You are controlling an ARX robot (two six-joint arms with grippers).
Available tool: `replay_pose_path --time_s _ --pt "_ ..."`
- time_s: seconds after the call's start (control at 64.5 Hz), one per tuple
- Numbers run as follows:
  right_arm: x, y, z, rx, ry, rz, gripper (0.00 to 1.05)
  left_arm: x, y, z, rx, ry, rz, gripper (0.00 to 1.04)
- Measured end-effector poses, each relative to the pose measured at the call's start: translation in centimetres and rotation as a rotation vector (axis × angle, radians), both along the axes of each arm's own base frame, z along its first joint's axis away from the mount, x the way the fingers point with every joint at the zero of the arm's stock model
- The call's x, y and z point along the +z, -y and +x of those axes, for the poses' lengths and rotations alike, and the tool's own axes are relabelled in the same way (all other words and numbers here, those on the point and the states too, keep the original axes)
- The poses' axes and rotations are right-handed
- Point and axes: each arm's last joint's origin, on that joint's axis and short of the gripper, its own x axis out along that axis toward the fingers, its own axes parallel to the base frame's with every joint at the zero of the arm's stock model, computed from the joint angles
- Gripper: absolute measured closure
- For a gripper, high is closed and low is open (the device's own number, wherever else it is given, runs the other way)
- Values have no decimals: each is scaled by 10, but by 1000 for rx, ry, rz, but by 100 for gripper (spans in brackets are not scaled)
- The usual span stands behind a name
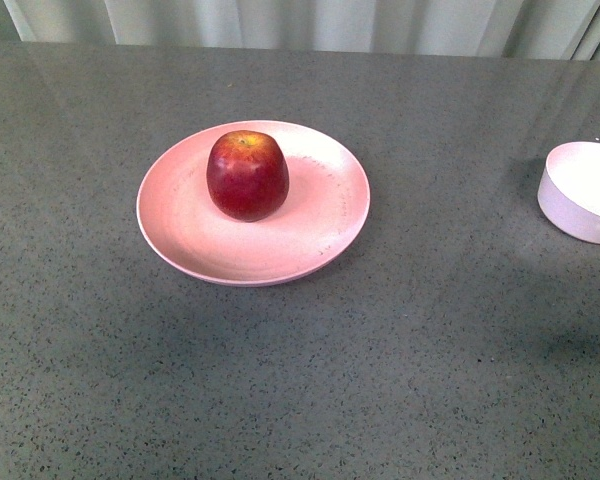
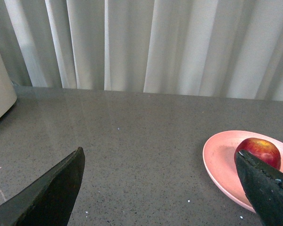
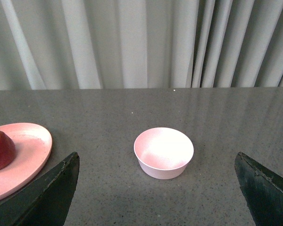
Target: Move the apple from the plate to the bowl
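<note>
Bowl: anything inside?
Nothing shows. In the right wrist view the bowl has a bare, pale inside. Only its near inner wall is hidden behind the rim. The apple sits on the plate.

Setting looks like a lab test bench. A grey speckled, stone-look surface is closed off along its far edge by a pale pleated curtain, which fills the background in both wrist views. Props on it: pink plate, red apple, small pale bowl.
</note>
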Motion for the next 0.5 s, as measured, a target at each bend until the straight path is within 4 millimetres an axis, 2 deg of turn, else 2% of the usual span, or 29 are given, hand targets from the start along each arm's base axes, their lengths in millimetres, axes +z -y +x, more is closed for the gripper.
replay_pose_path --time_s 0.093,0.124,0.186,0.279,0.341,0.419,0.496 --pt "-1 4 4 24 -225 72 9 0 0 0 0 0 0 9" --pt "2 10 12 1 -290 92 9 0 0 0 -1 0 0 9" --pt "10 23 28 -47 -301 95 9 0 0 0 0 0 0 9" --pt "27 50 61 -107 -258 54 9 0 0 0 0 0 0 9" --pt "30 65 84 -117 -253 38 9 0 0 0 0 0 0 9" --pt "22 83 116 -121 -291 29 9 0 0 0 0 0 0 9" --pt "6 98 145 -120 -365 48 9 0 0 0 0 0 0 9"
